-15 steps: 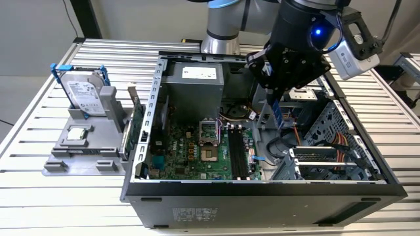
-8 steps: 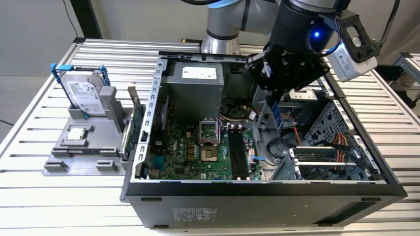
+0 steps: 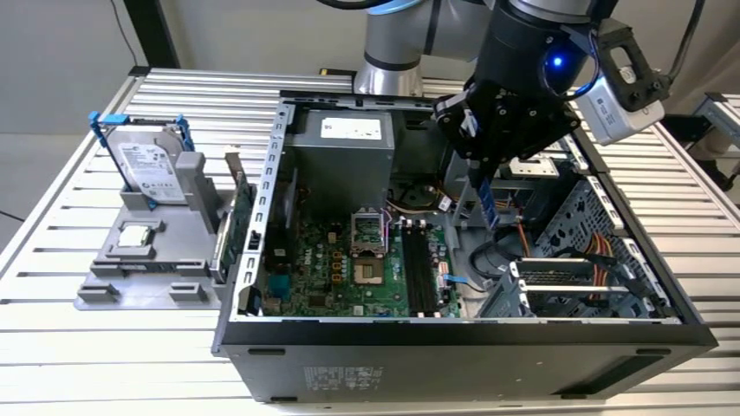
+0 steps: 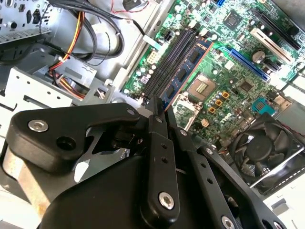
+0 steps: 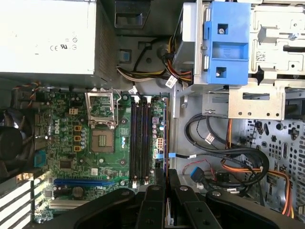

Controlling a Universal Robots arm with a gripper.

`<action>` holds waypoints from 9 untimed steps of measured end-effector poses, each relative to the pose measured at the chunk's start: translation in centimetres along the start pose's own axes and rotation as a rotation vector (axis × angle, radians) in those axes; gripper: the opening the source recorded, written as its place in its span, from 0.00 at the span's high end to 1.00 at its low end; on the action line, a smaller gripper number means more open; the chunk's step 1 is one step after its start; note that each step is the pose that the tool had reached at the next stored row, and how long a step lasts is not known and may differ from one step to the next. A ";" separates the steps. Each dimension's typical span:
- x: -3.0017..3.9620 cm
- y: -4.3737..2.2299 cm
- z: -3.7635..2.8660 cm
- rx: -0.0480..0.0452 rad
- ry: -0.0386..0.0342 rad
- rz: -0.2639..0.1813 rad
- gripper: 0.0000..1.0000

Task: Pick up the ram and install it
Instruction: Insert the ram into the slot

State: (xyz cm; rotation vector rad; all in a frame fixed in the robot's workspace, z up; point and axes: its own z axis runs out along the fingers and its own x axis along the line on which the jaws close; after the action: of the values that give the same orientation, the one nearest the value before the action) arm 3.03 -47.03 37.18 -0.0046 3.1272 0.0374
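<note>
Gripper point(image 3: 481, 172) fingers point(image 4: 153, 143), black bars of matte metal fixed with small screws, are pinched shut on the long upper edge of the ram point(image 4: 188, 71). The stick hangs upright inside the open computer case point(image 3: 275, 165), its length level and a long edge pointing down toward the motherboard point(image 3: 329, 273). It is a thin, stiff blue board with flat dark chips along its face and a narrow lower edge. It hovers close to the long black memory slots point(image 3: 422, 269); whether it is lined up with one I cannot tell.

The main danger, as I judge it, is misalignment. A slight tilt or offset would press that thin edge onto a slot's plastic rim or the tiny parts beside it. The board could then bend, slip between the smooth fingers, or scrape the green circuit surface. The open metal processor socket point(image 4: 202, 88) lies near the slots and looks delicate. Loose rubbery cables point(image 5: 224, 157), black, orange and red, loop beside the motherboard and might snag the arm. The case's sheet-steel walls look hard-edged.
</note>
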 end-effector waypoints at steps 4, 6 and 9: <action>0.00 0.00 0.02 0.0000 0.0000 0.000 1.00; 0.00 0.00 0.04 -0.0001 0.0000 0.000 1.00; 0.00 -0.01 0.20 -0.0002 -0.0001 0.000 1.00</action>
State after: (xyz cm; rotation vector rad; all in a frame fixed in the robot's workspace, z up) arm 3.02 -47.03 36.98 -0.0046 3.1271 0.0378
